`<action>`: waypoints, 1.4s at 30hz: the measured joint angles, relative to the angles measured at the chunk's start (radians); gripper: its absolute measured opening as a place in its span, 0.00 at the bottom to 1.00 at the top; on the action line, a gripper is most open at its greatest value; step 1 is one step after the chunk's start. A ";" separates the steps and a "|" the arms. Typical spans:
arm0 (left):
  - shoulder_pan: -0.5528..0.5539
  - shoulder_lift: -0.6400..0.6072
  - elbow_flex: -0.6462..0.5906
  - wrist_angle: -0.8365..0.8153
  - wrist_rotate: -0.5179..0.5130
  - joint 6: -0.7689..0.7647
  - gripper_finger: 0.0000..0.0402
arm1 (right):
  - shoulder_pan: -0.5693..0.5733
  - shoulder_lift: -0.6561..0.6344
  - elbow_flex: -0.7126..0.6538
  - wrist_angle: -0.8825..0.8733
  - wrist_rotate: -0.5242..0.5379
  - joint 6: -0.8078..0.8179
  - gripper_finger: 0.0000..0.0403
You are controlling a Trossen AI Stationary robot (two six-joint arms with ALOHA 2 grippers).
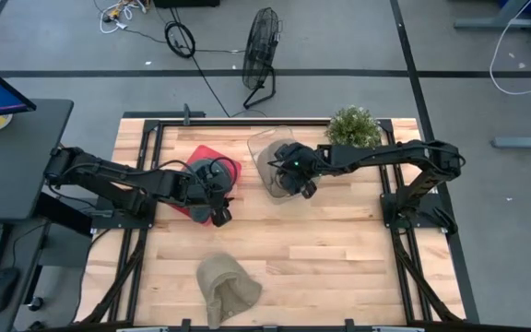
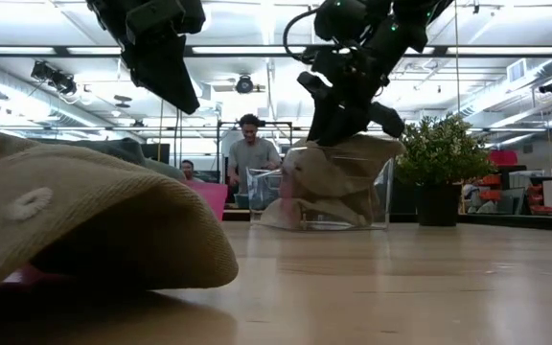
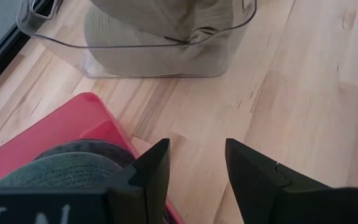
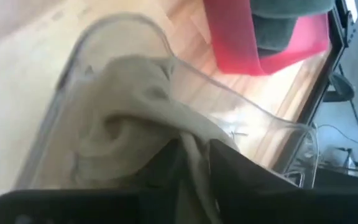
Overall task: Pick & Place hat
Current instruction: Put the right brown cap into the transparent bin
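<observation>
From my seat, the right gripper is down at the clear bin near the far side of the desk, opening on a tan hat. In the right wrist view its fingers are parting around a fold of the fabric, and the hat is bunched up inside the bin with part of it draped over the rim. The low view shows the same thing: the hat mostly in the bin, the gripper coming in from above it.

The left gripper is released, jaws apart with bare wood between them. It hangs just beside the red tray, which sits right next to the bin, touching or nearly so. A grey-green hat lies on that tray.

Another tan hat lies on its own at the near edge of the desk, well apart from the bin. A plant stands just beside the bin on the far side. In the low view a person stands in the room behind the bin.
</observation>
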 joint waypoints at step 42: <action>0.000 0.000 0.000 0.006 -0.001 0.001 0.40 | 0.054 -0.107 -0.104 0.047 0.189 0.569 0.01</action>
